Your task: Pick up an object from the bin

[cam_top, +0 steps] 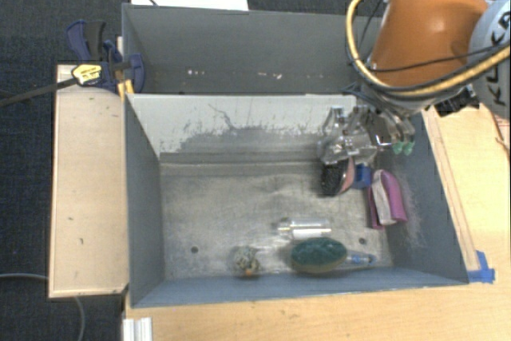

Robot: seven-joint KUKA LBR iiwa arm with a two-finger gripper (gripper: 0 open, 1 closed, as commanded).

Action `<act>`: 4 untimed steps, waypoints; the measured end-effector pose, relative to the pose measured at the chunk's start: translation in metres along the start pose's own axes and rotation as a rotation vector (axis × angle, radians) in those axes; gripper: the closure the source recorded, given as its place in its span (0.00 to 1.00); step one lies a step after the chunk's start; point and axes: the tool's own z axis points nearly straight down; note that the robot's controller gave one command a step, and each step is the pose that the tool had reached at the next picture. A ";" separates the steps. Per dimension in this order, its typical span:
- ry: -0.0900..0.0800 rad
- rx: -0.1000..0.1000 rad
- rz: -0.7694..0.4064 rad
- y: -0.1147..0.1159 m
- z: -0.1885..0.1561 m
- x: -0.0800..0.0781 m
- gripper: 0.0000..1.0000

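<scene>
The metal hand (pixel 339 158) is hanging inside the scuffed grey bin (pixel 200 196), its grip impossible to tell, right above a rounded black object (pixel 332 178). A smooth pink-purple block (pixel 388 200) is lying just beside it.

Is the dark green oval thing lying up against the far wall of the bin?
No, in the bin the dark green oval thing lies at the near edge, just in front of a small white tube.
</scene>
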 end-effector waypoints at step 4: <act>0.019 0.000 0.139 -0.020 0.190 0.083 0.00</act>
